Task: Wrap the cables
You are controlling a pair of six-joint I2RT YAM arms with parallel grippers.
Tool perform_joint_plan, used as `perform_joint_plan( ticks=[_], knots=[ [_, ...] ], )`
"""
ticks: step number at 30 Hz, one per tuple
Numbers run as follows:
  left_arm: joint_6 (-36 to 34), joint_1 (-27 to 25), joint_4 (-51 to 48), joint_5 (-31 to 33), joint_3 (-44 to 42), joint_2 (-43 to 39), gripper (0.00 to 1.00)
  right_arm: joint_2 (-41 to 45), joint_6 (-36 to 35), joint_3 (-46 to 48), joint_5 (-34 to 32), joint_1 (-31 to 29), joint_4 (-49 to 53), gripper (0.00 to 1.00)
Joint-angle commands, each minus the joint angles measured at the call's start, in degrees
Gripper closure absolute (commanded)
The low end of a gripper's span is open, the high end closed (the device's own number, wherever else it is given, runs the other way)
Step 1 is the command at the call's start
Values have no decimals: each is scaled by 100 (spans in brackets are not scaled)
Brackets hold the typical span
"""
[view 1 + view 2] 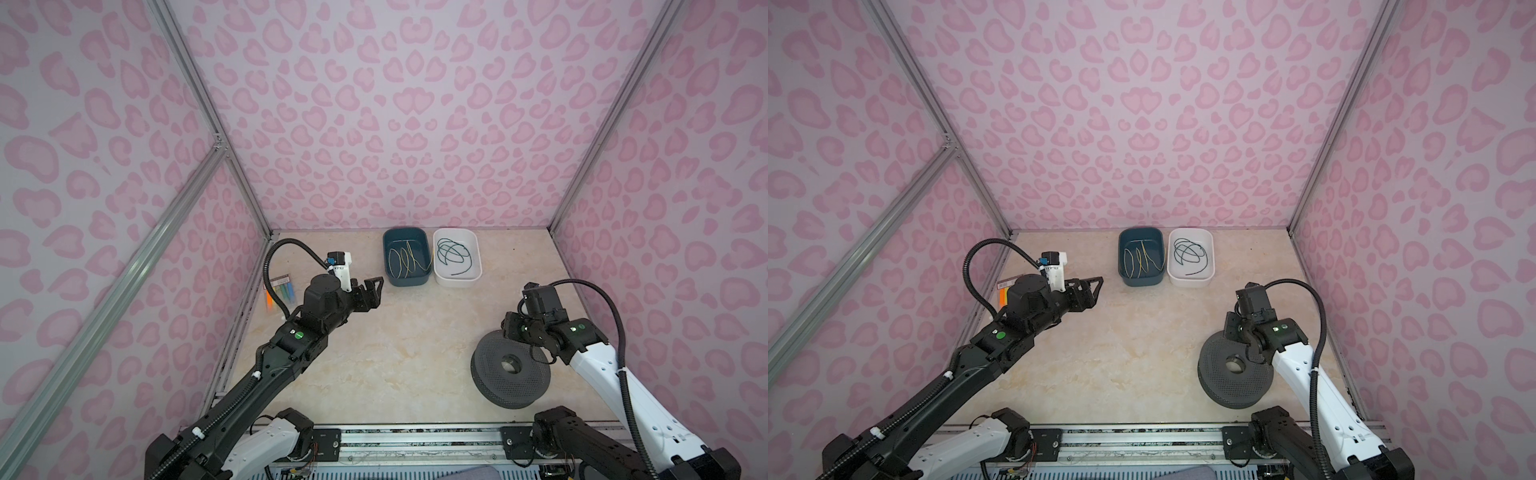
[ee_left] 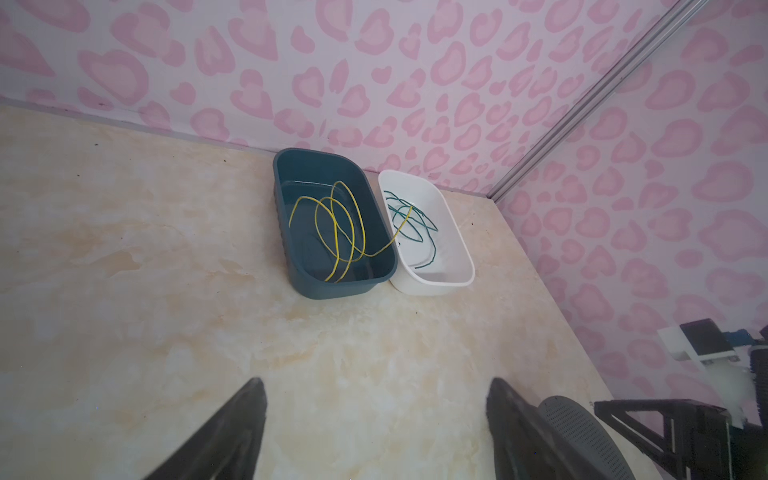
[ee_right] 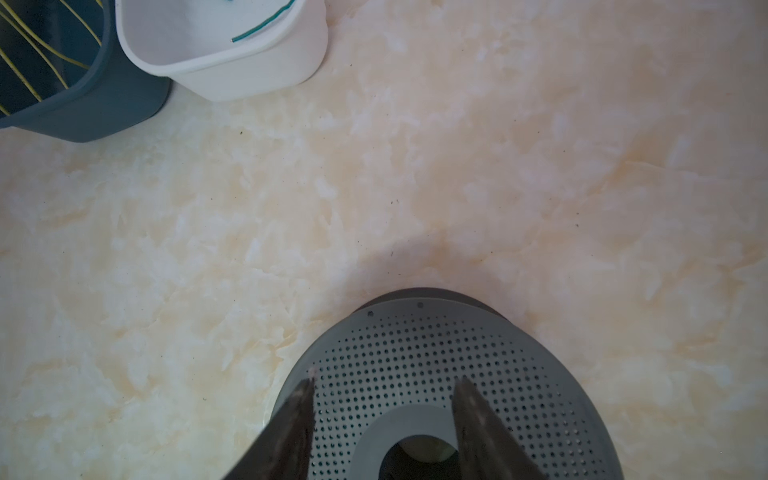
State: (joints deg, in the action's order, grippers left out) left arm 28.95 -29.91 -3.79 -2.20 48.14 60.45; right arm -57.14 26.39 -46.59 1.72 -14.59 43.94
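Observation:
The cables are a thin yellow wire (image 2: 336,232) lying in loose loops inside a dark blue bin (image 2: 291,232) at the back of the table and a green one in the white bin beside it. One end of the yellow wire crosses the rim toward the white bin. The wires also show in both top views (image 1: 409,259) (image 1: 1142,259). My left gripper (image 2: 376,380) is open above bare table, short of the blue bin, with nothing between its fingers (image 1: 376,284). My right gripper (image 3: 385,379) hangs with jaws apart just over the perforated face of a dark grey spool (image 3: 436,345) at the right front, holding nothing.
A white bin (image 1: 478,266) holds a thin dark green wire (image 1: 453,253). The spool (image 1: 511,370) sits slightly tilted. A packet of coloured markers (image 1: 282,291) lies by the left wall. Pink patterned walls close three sides; a metal rail (image 1: 415,440) runs along the front.

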Motion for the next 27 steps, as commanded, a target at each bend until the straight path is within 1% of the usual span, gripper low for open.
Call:
perform_joint_plan(
  ticks=[1,3,5,8,10,14,19,22,24,27],
  knots=[
    [206,-240,498,-700,145,513,18,-170,14,-38,75,-37,4,45],
    [178,-588,528,-389,354,962,19,-233,23,-104,-7,-71,206,45],
    [256,-714,408,-199,646,1366,19,-235,11,-182,-103,-99,456,45],
    [564,-744,567,-310,904,1936,19,-192,25,-294,-198,-101,762,45],
    [696,-792,647,-348,1042,2258,19,-201,91,-372,-105,-105,884,44],
    [840,-906,871,-584,1102,2633,19,-227,300,-412,-27,-167,1023,39],
    [759,-924,930,-678,811,2515,20,-151,850,-133,-95,-362,1011,38],
    [636,-921,900,-551,543,2214,19,-165,1162,12,-158,-627,1011,38],
    [574,-912,825,-356,368,1986,18,-184,1367,69,-318,-903,1020,38],
    [583,-849,764,-180,146,1688,16,-242,1613,162,-382,-1210,973,38]
  ],
)
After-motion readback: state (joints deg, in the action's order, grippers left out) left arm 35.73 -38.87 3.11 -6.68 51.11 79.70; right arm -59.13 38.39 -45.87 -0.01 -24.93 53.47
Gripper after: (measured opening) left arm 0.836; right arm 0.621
